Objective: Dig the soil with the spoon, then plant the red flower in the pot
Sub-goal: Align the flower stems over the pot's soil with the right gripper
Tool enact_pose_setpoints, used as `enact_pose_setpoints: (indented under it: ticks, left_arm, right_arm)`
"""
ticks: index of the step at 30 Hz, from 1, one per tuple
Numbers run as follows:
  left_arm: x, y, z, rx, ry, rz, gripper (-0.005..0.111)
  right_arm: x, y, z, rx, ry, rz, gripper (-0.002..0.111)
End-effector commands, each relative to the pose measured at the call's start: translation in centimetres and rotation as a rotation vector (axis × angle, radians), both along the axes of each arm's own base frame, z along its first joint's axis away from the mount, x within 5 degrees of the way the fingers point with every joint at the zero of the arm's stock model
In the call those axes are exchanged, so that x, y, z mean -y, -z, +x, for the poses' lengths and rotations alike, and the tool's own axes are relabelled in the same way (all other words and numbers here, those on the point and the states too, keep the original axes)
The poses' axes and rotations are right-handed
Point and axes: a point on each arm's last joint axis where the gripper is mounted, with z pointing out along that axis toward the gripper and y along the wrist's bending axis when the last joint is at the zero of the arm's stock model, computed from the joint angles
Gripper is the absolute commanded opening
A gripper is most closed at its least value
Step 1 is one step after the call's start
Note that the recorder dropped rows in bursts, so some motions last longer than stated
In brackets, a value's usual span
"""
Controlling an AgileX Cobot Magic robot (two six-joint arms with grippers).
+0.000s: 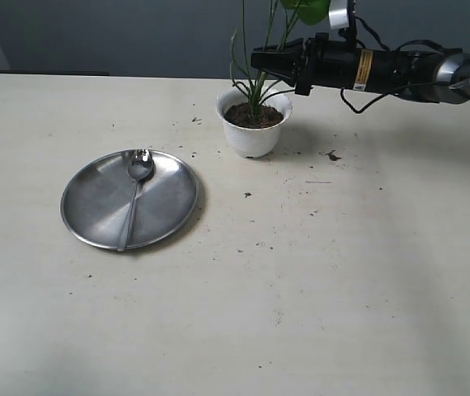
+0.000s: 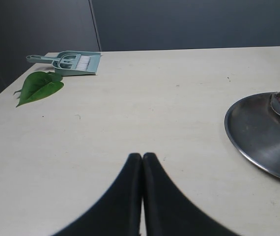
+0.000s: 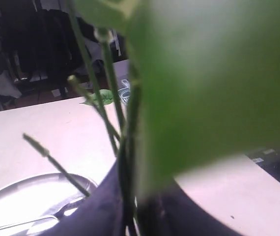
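Observation:
The white pot [image 1: 253,136] stands at the back of the table with dark soil [image 1: 254,116] in it. The red flower's green stems [image 1: 256,82] rise out of that soil. Its petals are above the frame. My right gripper [image 1: 256,59] reaches in from the right and is shut on the stems [image 3: 125,162] above the pot. A broad green leaf [image 3: 213,83] fills much of the right wrist view. The spoon [image 1: 136,186] lies on the round steel plate [image 1: 95,206], left of the pot. My left gripper [image 2: 142,156] is shut and empty above bare table, left of the plate [image 2: 258,137].
Soil crumbs [image 1: 332,155] are scattered on the table right of the pot. A small teal dustpan with a brush [image 2: 73,61] and a loose green leaf [image 2: 39,86] lie near the table's far corner in the left wrist view.

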Motion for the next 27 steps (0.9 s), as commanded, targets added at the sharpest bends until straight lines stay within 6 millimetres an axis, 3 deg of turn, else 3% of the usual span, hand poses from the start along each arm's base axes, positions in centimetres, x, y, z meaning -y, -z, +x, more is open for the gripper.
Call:
enact_pose_setpoints:
  ticks: [1, 16, 27]
  left_arm:
    - [0.0, 0.1, 0.0, 0.008, 0.0, 0.001, 0.0]
    - [0.0, 0.1, 0.0, 0.008, 0.0, 0.001, 0.0]
    - [0.0, 0.1, 0.0, 0.008, 0.0, 0.001, 0.0]
  right_arm:
    - [-0.7, 4.0, -0.7, -0.029, -0.029, -0.18, -0.001]
    - [-0.8, 4.6, -0.7, -0.036, -0.02, -0.235, -0.001]
    - [-0.8, 6.5, -0.8, -0.078, -0.014, -0.251, -0.001]
